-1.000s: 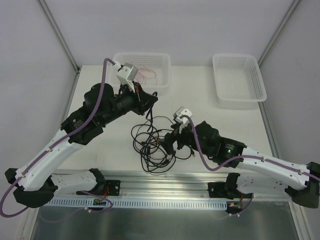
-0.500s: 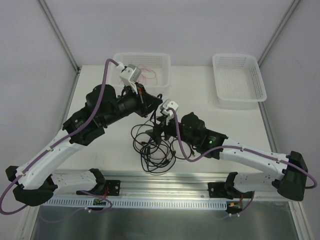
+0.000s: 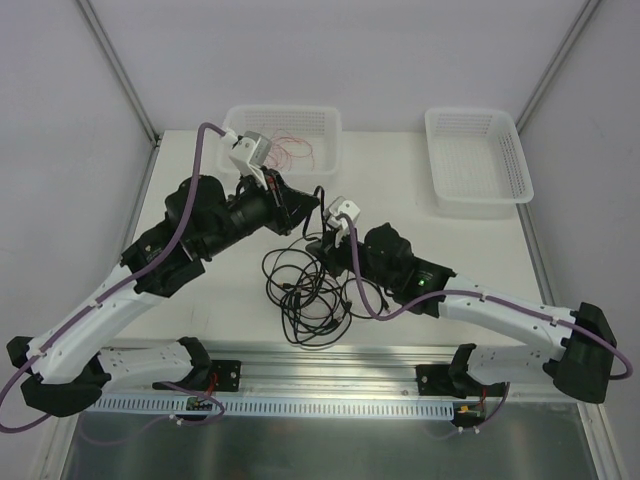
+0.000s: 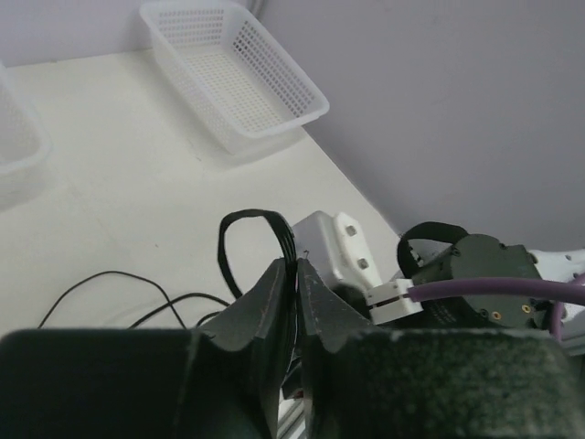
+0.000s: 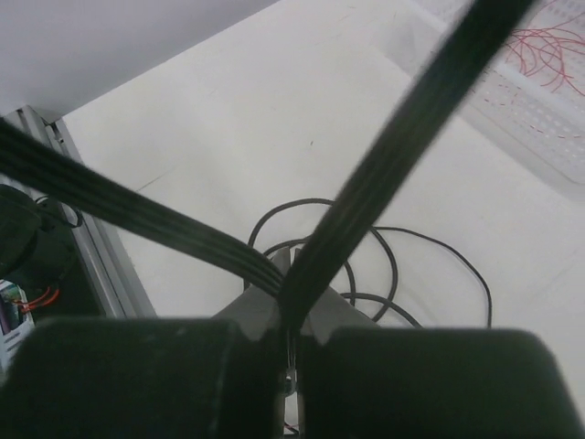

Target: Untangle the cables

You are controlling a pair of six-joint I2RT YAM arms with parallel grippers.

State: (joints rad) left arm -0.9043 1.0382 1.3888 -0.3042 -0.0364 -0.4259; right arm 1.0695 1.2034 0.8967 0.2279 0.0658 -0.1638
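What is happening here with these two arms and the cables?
Two robot arms are working on a tangle of black cables in the middle of the table. The left gripper is shut on a loop of flat black cable. The right gripper is shut on a black cable as well, close beside it. The rest of the tangle lies loose. Thin red wires lie in the far left basket.

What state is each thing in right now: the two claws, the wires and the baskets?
left gripper: shut on a loop of black flat cable.
right gripper: shut on black flat cable too.
black cables: tangled in loose loops on the table.
red-pink wires: lying in the left basket.
right basket: upright, no wires in it.
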